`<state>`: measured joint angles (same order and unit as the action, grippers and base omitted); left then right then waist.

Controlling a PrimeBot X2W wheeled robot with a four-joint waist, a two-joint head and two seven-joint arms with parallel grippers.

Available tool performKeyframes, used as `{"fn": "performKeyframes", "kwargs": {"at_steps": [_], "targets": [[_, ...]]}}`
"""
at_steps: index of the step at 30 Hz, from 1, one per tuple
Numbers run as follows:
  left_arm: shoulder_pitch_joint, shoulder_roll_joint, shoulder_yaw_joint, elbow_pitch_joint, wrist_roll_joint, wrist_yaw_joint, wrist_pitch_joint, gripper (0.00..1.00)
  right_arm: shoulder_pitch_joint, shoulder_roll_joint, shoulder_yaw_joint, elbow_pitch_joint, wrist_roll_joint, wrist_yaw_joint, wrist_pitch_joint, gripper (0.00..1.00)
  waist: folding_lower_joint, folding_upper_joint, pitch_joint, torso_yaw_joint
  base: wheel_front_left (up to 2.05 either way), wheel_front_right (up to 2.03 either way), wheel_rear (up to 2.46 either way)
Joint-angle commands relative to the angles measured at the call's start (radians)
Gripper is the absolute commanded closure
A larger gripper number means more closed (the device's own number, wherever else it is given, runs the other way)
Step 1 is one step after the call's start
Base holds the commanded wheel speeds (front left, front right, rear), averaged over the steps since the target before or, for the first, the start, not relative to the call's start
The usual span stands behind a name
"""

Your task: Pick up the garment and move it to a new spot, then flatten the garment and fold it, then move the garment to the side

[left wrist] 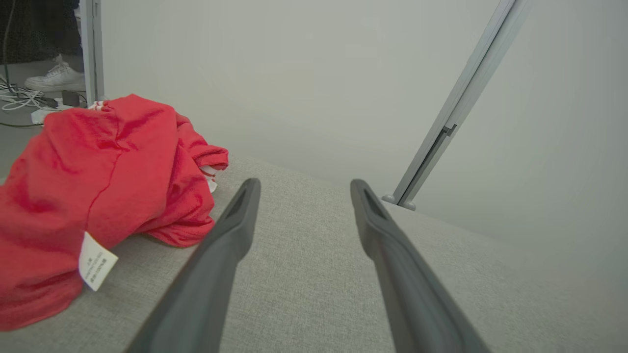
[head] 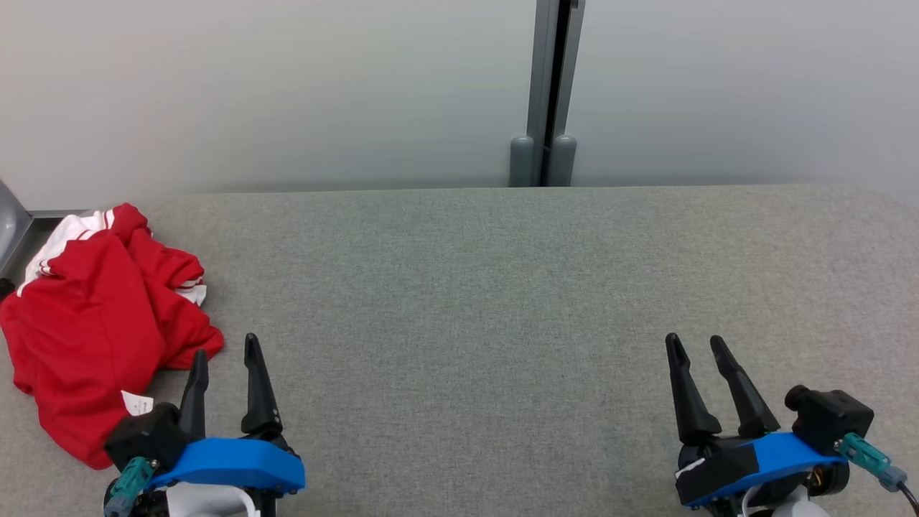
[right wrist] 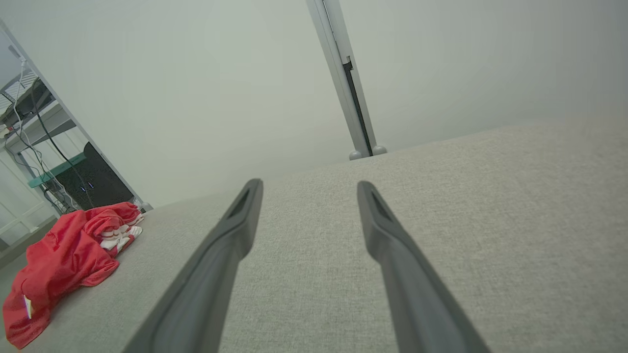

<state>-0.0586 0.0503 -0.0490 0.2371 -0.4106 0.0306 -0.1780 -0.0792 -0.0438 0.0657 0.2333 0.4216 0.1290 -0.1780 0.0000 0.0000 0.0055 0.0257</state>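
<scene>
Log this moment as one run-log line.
stage: before pickup | garment: crumpled, left edge of grey surface | left gripper: open, empty, beside garment | right gripper: open, empty

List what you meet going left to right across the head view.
red garment → left gripper, jaws open → grey wall post at the back → right gripper, jaws open

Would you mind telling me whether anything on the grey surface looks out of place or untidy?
The red garment lies crumpled in a heap at the left edge of the grey surface, its white label showing. Nothing else stands out.
</scene>
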Motion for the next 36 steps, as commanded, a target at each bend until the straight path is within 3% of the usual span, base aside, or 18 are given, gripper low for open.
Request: {"fn": "performKeyframes", "kwargs": {"at_steps": [1, 36], "targets": [[-0.005, 0.003, -0.006, -0.001, 0.031, 0.006, -0.010, 0.00, -0.019, -0.008, 0.002, -0.007, -0.030, 0.002, -0.010, 0.00, 0.0000, 0.0000, 0.000, 0.001, 0.00, 0.00, 0.00], [-0.006, 0.007, -0.047, 0.049, 0.312, 0.041, -0.081, 0.00, -0.001, -0.010, -0.040, 0.019, -0.348, 0.003, -0.082, 0.00, 0.0000, 0.0000, 0.001, 0.014, 0.00, 0.00, 0.00]]}}
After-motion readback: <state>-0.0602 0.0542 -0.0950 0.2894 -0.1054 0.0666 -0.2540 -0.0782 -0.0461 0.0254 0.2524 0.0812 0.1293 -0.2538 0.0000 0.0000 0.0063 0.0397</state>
